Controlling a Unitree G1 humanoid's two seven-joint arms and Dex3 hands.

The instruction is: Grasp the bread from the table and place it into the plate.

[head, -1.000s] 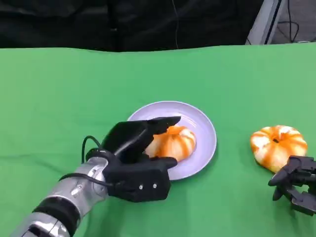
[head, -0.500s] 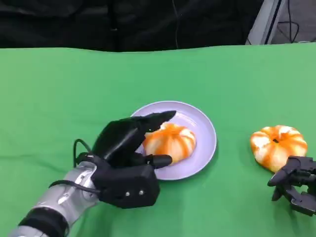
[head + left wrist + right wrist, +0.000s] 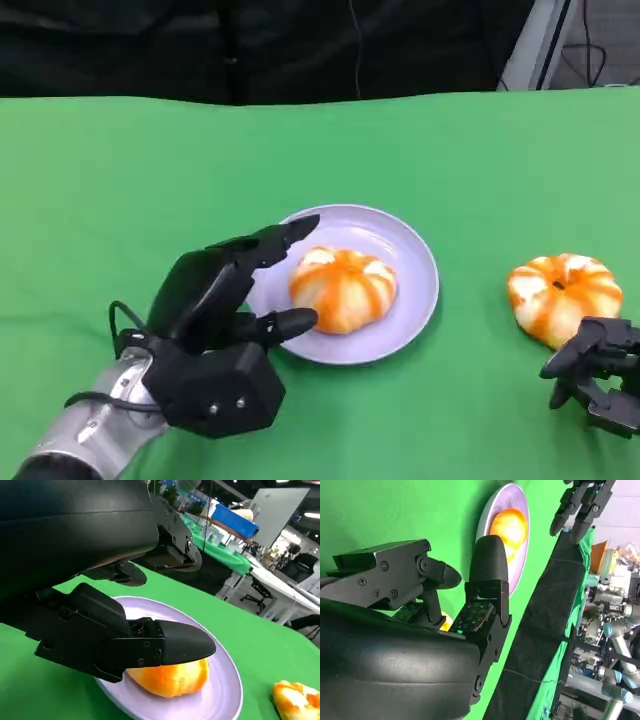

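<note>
Left hand [image 3: 215, 340] spread wide beside plate [image 3: 415, 262], holding nothing, 1 bread [image 3: 343, 289] on plate, second bread [image 3: 562, 295] near loosely curled, empty right hand [image 3: 597, 375].

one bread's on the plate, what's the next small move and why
Probably draw the left hand further back from the plate and keep the right hand still near the second bread, which lies on the green table right of the plate. The first bread sits on the plate, and the left hand is open beside it.
</note>
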